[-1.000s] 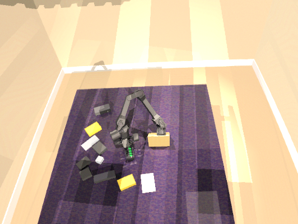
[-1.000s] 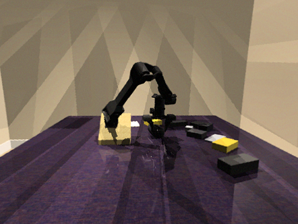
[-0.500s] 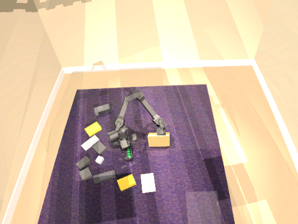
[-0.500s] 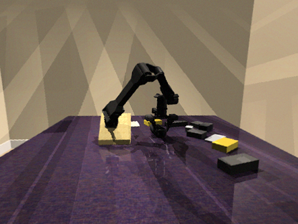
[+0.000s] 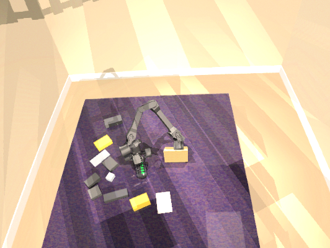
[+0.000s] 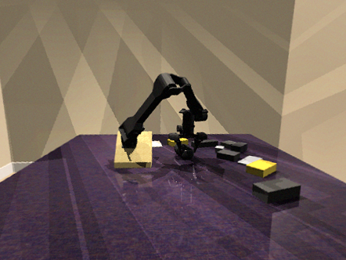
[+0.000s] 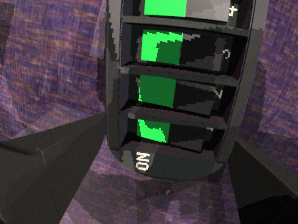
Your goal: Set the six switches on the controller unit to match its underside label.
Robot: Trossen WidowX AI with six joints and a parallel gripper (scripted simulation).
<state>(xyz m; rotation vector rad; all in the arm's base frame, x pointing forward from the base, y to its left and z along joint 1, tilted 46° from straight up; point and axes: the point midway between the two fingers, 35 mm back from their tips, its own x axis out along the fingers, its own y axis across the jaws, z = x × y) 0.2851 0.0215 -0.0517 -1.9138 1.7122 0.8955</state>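
Observation:
The dark grey controller unit (image 5: 144, 170) (image 7: 180, 76) lies on the purple bench (image 5: 198, 186), to the left of the arm's base and a little in front of it. In the wrist view its rocker switches form a column, each with a green end on the left and a dark end on the right, and "ON" is printed at the near end. My gripper (image 5: 138, 162) (image 6: 185, 153) (image 7: 169, 133) is shut on the near end of the unit, one finger on each long side, low over the bench. I cannot tell whether the unit touches the bench. Its underside is hidden.
The arm stands on a tan block (image 5: 175, 155) (image 6: 134, 155). To the left lie several grey blocks (image 5: 112, 121) (image 5: 115, 195), a yellow block (image 5: 103, 142) and a white block (image 5: 100, 158). In front lie a yellow block (image 5: 139, 201) and a white block (image 5: 164, 202).

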